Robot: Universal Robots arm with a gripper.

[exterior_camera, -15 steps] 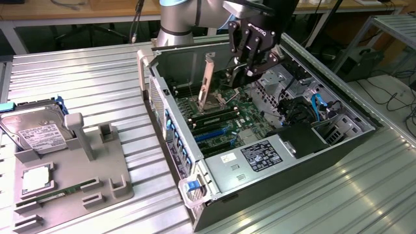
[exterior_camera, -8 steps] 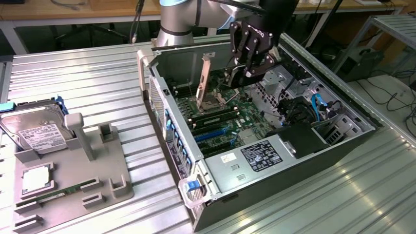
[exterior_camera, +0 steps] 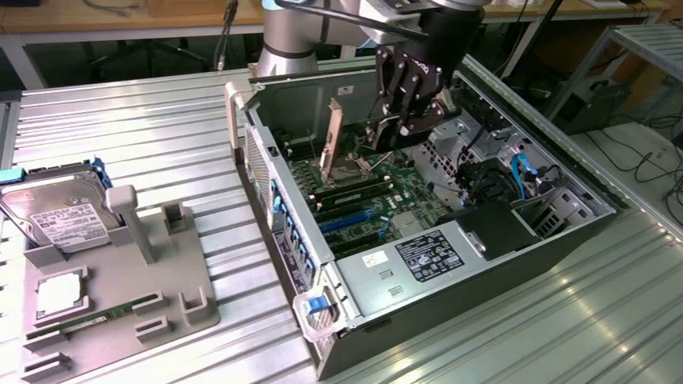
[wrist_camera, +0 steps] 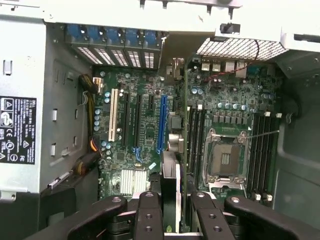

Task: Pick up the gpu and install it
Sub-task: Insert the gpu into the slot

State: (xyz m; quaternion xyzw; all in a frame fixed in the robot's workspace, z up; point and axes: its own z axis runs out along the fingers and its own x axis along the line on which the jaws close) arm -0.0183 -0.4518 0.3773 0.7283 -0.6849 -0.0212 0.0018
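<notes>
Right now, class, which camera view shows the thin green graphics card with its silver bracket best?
The exterior view: the thin green graphics card stands upright over the green motherboard, with its silver bracket in plain sight. The wrist view shows it edge-on, gripped between the jaws.

In the exterior view, the end effector [exterior_camera: 397, 120] covers most of the gpu [exterior_camera: 333, 132]; its silver bracket stands clear at nine o'clock of the fingers. In the wrist view the gpu [wrist_camera: 171, 185] appears edge-on, its lower part hidden between the fingers [wrist_camera: 148, 215]. The hard drive [exterior_camera: 53, 212] is cut by the picture's edge at nine o'clock. Its label print is too small to read.
</notes>
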